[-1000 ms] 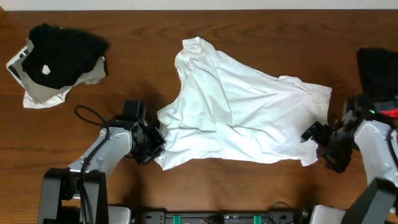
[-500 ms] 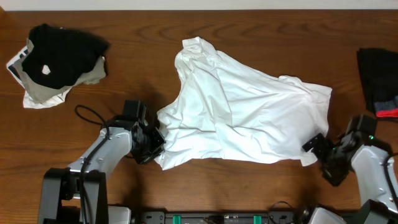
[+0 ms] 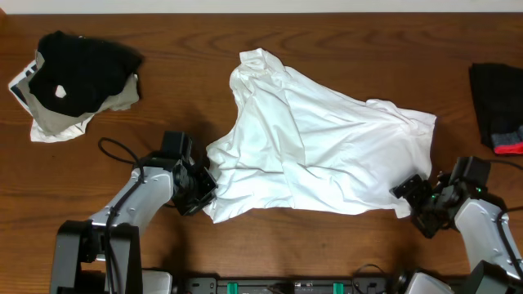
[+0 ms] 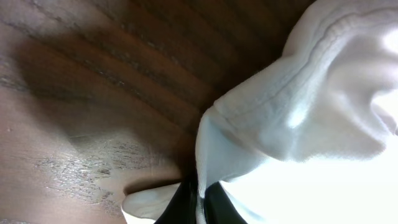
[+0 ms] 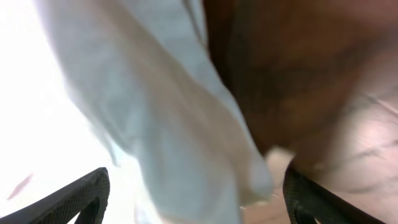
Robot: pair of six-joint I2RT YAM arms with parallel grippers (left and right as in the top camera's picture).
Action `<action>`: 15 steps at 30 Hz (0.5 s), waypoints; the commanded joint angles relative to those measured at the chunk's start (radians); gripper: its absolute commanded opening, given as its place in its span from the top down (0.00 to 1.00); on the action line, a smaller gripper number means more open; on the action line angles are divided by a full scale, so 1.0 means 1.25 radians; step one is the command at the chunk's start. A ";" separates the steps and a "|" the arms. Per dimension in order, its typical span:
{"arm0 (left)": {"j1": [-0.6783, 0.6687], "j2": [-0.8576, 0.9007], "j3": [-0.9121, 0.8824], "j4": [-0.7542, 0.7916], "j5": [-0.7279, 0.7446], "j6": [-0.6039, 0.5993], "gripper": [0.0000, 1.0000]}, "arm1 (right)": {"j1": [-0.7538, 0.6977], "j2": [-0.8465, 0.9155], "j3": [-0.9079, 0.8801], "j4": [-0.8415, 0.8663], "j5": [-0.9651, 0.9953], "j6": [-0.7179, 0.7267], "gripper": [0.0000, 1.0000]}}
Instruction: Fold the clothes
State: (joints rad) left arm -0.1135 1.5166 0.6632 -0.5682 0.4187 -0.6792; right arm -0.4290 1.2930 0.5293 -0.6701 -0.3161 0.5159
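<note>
The white T-shirt [image 3: 310,147] lies crumpled across the middle of the wooden table; no print shows. My left gripper [image 3: 204,189] is shut on the shirt's lower left edge, the cloth [image 4: 298,112] pinched between the black fingers [image 4: 200,205]. My right gripper [image 3: 411,201] is at the shirt's lower right corner, open, with its fingers wide apart on either side of a hanging fold of cloth [image 5: 186,143].
A black garment with a white spot [image 3: 78,61] lies on pale cloth at the far left. A black garment with red trim [image 3: 497,106] lies at the right edge. The table's front edge is close below both arms.
My right gripper has moved down and left, from beside the shirt's right edge to its lower right corner. The left arm and the shirt have not moved.
</note>
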 commanded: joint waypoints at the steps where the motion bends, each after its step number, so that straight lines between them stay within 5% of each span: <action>1: 0.005 0.005 -0.002 -0.001 -0.009 0.011 0.94 | -0.007 0.001 -0.038 0.020 -0.038 0.003 0.15; 8: 0.005 0.005 -0.002 -0.002 -0.009 0.011 0.94 | -0.007 0.002 -0.083 0.058 -0.068 0.006 0.39; 13: 0.005 0.005 -0.002 -0.002 -0.009 0.011 0.94 | -0.007 0.000 -0.082 0.050 -0.068 0.009 0.43; 15: 0.005 0.005 -0.002 -0.002 -0.009 0.011 0.94 | -0.007 -0.005 -0.078 0.045 -0.067 0.009 0.56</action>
State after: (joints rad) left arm -0.1135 1.5166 0.6632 -0.5686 0.4187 -0.6792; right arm -0.4290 1.2736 0.4660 -0.5957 -0.4126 0.5190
